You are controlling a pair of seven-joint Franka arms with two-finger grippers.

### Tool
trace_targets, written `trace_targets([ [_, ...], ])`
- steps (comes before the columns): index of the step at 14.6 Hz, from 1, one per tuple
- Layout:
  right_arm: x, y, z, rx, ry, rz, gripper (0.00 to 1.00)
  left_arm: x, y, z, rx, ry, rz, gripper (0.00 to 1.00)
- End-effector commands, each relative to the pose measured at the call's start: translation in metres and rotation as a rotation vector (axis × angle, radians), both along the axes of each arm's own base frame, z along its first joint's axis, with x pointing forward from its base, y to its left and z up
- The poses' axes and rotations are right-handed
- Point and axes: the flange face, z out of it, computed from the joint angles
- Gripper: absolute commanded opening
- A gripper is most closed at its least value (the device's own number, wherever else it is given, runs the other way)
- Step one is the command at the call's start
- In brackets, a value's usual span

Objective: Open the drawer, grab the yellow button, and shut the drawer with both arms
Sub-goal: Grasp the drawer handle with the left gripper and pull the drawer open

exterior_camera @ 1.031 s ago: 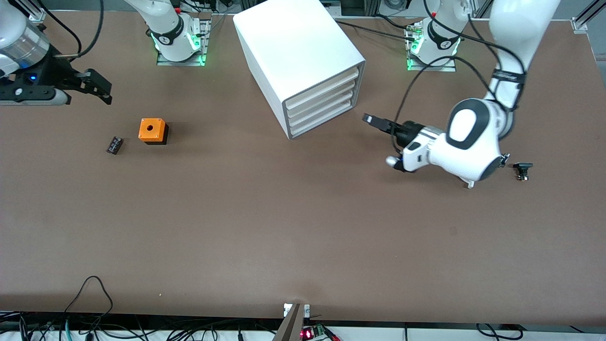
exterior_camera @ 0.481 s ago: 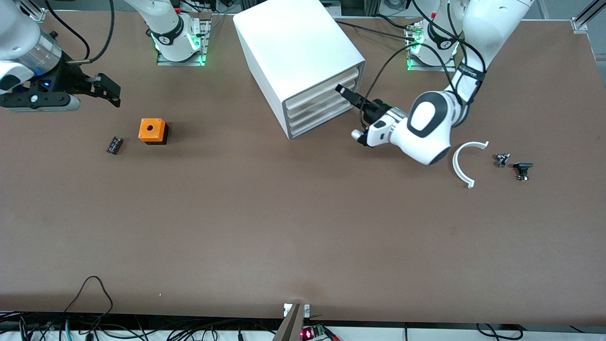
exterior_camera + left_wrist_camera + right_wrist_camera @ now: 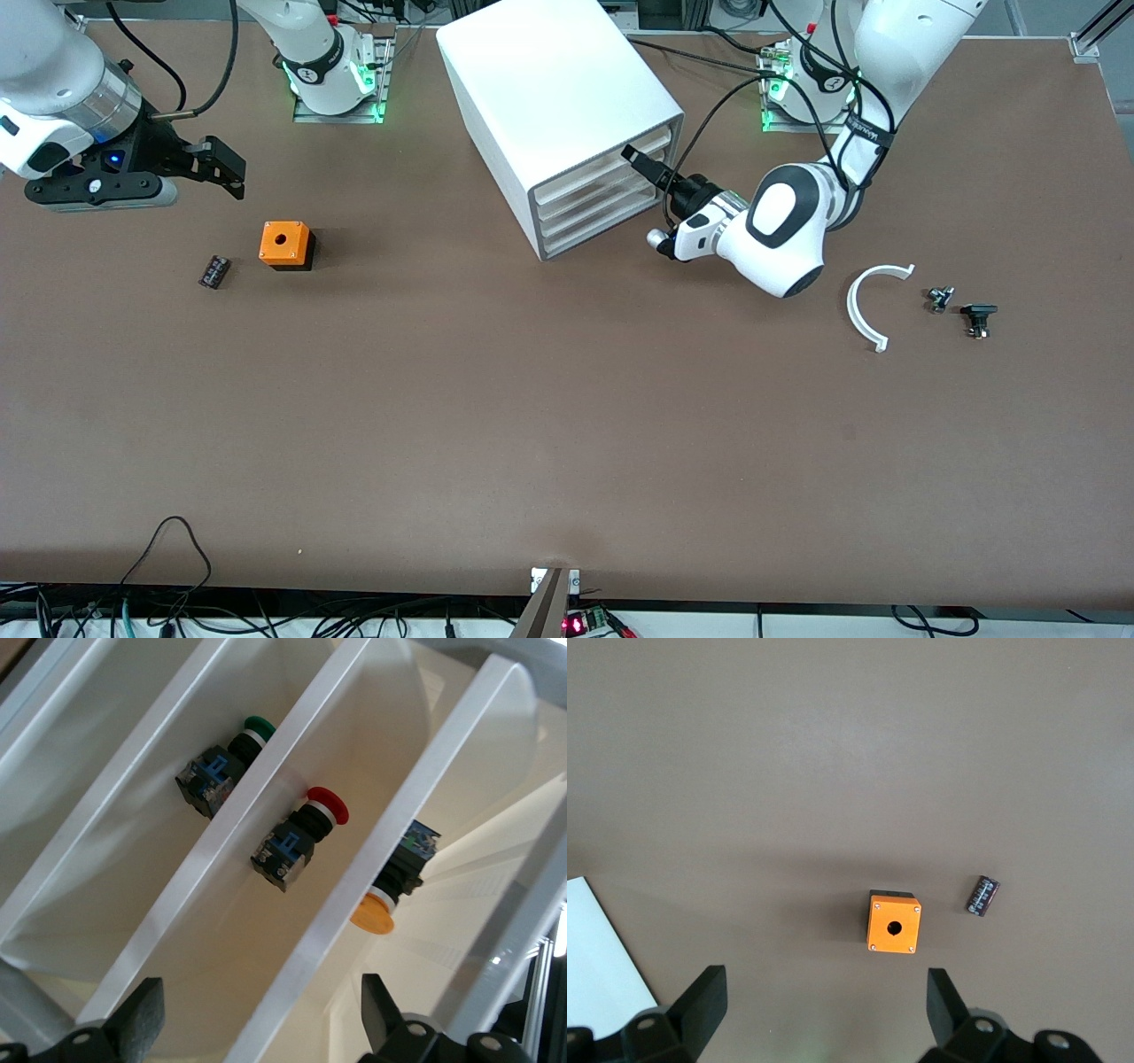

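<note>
The uppermost shallow white plastic drawer [image 3: 611,158] of the white boxy cabinet [image 3: 554,97] sits closed, the orange-capped push button [image 3: 383,900] inside, straight ahead of the left hand [image 3: 640,162], fingers apart. A misaligned pinch could catch a lower tray. The right hand [image 3: 217,164], fingers apart, waits above the worktop [image 3: 532,425].

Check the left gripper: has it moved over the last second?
Yes. The left gripper has travelled from over bare table to the cabinet front, at its upper drawers.

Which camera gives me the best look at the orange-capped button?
The left wrist view: the button shows close up in a tray behind a drawer front. The front view shows only the cabinet; the right wrist view misses the button.
</note>
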Motion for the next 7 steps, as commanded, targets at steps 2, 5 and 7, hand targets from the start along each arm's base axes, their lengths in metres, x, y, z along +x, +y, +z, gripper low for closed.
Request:
trace_targets([
  [2, 0.002, 0.014, -0.001, 0.017, 0.016, 0.020, 1.00, -0.014, -0.015, -0.002, -0.006, -0.048, 0.035, 0.74],
  [5, 0.002, 0.012, -0.001, 0.017, 0.017, 0.025, 1.00, -0.011, -0.012, -0.004, -0.019, -0.075, 0.038, 0.04],
  [7, 0.001, 0.012, -0.001, 0.016, 0.022, 0.021, 1.00, 0.000, 0.000, -0.003, -0.018, -0.086, 0.064, 0.00],
])
